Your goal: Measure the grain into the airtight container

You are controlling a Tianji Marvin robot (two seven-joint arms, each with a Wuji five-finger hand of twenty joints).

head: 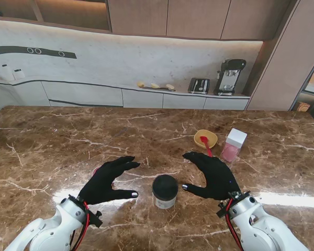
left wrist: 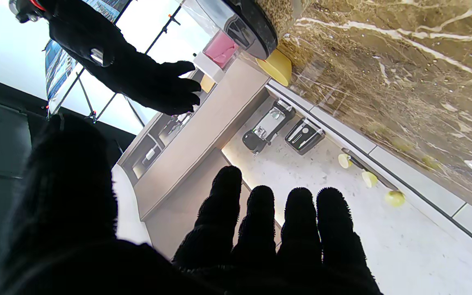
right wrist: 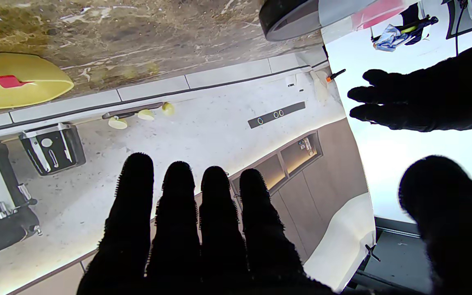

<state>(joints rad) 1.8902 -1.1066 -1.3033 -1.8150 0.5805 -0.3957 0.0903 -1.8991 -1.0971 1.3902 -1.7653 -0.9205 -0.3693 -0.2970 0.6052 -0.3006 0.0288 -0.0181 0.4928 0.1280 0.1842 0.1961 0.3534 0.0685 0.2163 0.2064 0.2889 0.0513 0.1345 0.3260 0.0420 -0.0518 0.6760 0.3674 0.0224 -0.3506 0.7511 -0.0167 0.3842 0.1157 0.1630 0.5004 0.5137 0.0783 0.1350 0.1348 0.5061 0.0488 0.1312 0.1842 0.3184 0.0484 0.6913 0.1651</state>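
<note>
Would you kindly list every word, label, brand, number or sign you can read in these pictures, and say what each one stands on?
No text can be read in any view.
Black strip on the back wall: only ring-shaped marks, no letters.
Lidded container: no label shows.
Pink box with white lid: no print legible.
Coffee machine and toaster: any brand marks are too small to read.

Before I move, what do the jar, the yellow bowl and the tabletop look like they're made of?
Jar: clear wall, probably plastic or glass, with no grain showing through in the left wrist view; its black lid looks matte, likely plastic. Yellow bowl: smooth, evenly coloured, probably plastic. Tabletop: brown stone or stone-look with pale veins, polished, since it reflects the lights.
</note>
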